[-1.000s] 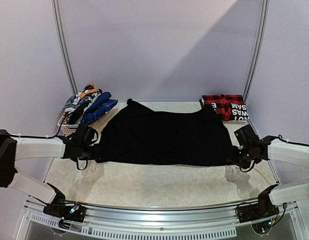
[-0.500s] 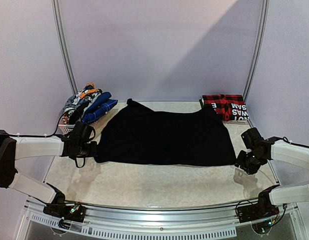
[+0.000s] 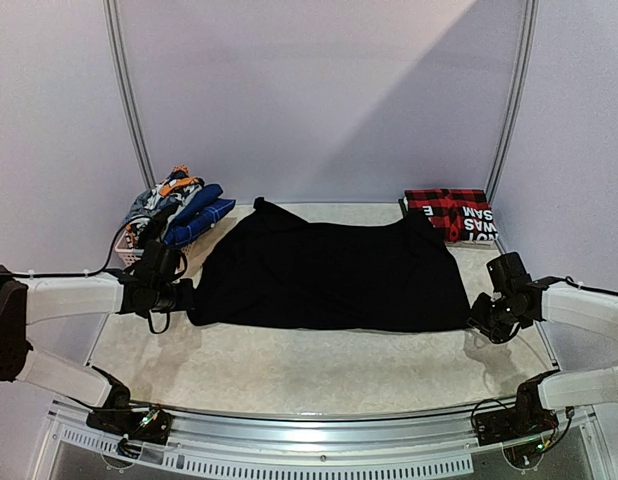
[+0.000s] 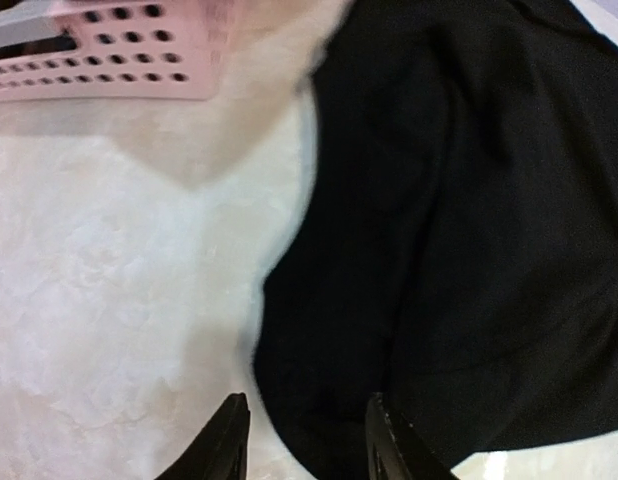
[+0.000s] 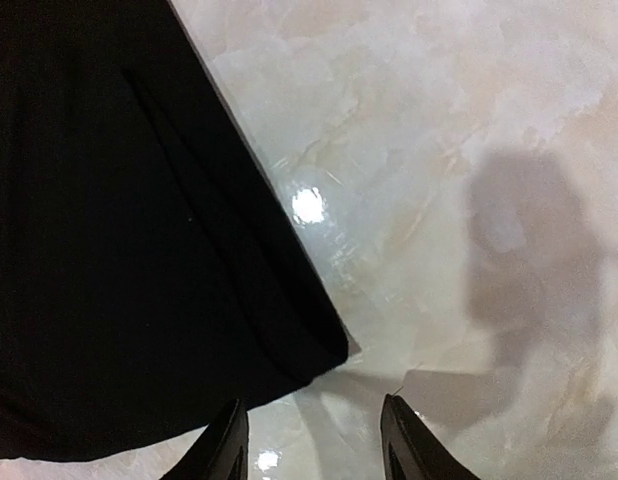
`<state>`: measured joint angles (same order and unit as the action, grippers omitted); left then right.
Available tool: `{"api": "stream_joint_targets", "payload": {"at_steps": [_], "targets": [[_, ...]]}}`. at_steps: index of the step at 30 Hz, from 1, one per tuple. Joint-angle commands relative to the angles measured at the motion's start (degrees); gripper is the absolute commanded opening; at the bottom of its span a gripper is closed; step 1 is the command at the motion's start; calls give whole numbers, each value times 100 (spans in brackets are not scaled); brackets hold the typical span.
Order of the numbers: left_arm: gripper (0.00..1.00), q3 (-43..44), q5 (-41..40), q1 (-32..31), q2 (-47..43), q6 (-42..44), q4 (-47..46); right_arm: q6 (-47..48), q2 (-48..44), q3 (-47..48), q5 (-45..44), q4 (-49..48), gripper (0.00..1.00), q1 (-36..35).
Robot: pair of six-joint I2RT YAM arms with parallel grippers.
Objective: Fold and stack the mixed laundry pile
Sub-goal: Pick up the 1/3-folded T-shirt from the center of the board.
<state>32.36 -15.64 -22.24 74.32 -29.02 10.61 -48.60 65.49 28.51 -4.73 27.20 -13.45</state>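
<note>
Black garment [image 3: 329, 275] lies spread flat and wide across the middle of the surface [image 3: 319, 370]. Its near edge is roughly straight, its far-left corner a bit bunched. Left tool [image 3: 182, 298] sits at the near-left corner with jaws apart. In the wrist view the corner cloth lies between the fingers [image 4: 227, 448], not pinched. Right tool [image 3: 486, 320] sits just off the near-right corner, jaws apart, nothing in them, mostly bare surface underneath. The rest of the laundry pile [image 3: 179, 208] is heaped in the basket [image 3: 135, 260] at far left. A red plaid stack [image 3: 451, 212] sits folded at far right.

My read: the step in hand is folding this garment, and neither corner is taken yet. To do it well I'd first shift the right tool inward onto the cloth. Then I'd slide one finger under the hem on each side and close firmly. I'd lift both sides level together and carry the near edge to the far edge with even tension so the middle doesn't sag. Risk: the surface looks slick, so a finger may push the cloth instead of getting under it.
</note>
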Motion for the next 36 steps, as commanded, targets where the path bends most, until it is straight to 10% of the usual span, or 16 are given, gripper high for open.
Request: {"api": "stream_joint_targets", "payload": {"at_steps": [1, 14, 26, 36], "targets": [[41, -115, 859, 36, 172, 296, -488, 35, 279, -69, 213, -573, 45, 123], [34, 335, 1324, -72, 1121, 553, -854, 58, 915, -168, 621, -1326, 37, 347], [1, 444, 1427, -85, 1304, 593, -965, 62, 1000, -131, 611, -1193, 11, 387], [0, 582, 1195, -83, 1222, 611, -772, -46, 833, -162, 507, -854, 0, 387]]}}
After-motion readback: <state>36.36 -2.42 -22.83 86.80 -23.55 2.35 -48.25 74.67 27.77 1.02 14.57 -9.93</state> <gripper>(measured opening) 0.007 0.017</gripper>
